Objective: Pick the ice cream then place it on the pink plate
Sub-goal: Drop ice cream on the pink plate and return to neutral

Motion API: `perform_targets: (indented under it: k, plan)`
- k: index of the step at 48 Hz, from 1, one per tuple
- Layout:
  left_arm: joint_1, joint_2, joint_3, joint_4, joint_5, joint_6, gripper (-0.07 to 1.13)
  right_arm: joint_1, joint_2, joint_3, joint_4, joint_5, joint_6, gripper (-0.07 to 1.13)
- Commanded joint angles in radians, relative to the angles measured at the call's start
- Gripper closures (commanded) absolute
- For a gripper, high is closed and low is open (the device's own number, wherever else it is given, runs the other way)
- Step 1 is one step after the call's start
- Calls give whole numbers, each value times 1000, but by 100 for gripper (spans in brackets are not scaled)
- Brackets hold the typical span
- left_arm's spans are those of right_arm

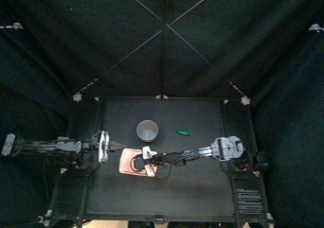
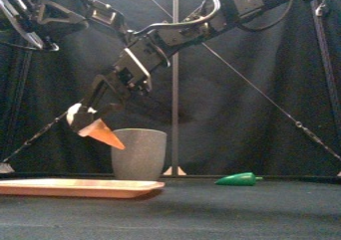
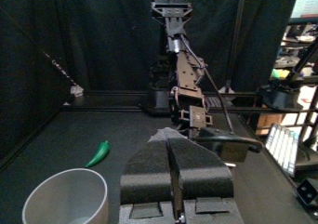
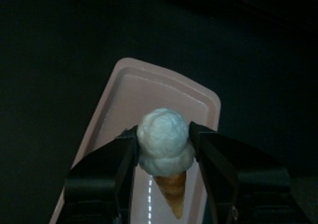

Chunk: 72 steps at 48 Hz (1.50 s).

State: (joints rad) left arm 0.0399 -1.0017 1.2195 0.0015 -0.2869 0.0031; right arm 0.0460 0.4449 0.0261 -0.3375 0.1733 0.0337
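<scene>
**Toy ice cream held above the tray.** The toy ice cream, a pale rounded scoop on a smooth orange cone, hangs in the air, tilted with the cone's tip pointing down and toward the middle of the counter. The right tool has it clamped: the two black jaws are parted only by the toy's width and press on either side where scoop meets cone, probably the firmest place to hold so tapered a shape.

Directly beneath lies the flat pink tray, a shallow, shiny rectangle with rounded corners and a low rim. The cone does not touch it. By this reading the carry is done and only the lowering and release are left, and the tilt suggests the toy will come to rest on its side.

Behind the tray stands a tall grey speckled cup. A small green tapered toy lies apart on the black counter.

The left tool rests at the left, jaws pressed together and empty.
</scene>
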Motion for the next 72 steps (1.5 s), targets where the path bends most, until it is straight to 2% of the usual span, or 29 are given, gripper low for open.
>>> perform_targets:
  k: [1,6,11,17,26,42,52,72]
  plan:
    - [2,-3,-11,2,-5,2,108,-3,-18,-28,29,-8,2,28]
    - [2,-5,-11,2,-5,2,108,-6,-26,-5,41,-9,5,12]
    - [2,-5,-11,2,-3,2,108,-11,-38,14,44,-11,8,1]
    - [2,-5,-9,2,-5,2,108,-18,-63,35,44,-11,9,1]
    - [6,-5,-6,2,-5,3,108,-64,-215,141,83,-31,11,1]
    - [17,-5,-3,5,-5,3,108,-78,-687,531,117,-296,9,1]
    - [17,-11,-3,5,-3,2,108,-44,-980,781,124,-436,8,1]
    - [17,-14,2,5,-5,3,108,-18,-1431,1032,172,-439,11,1]
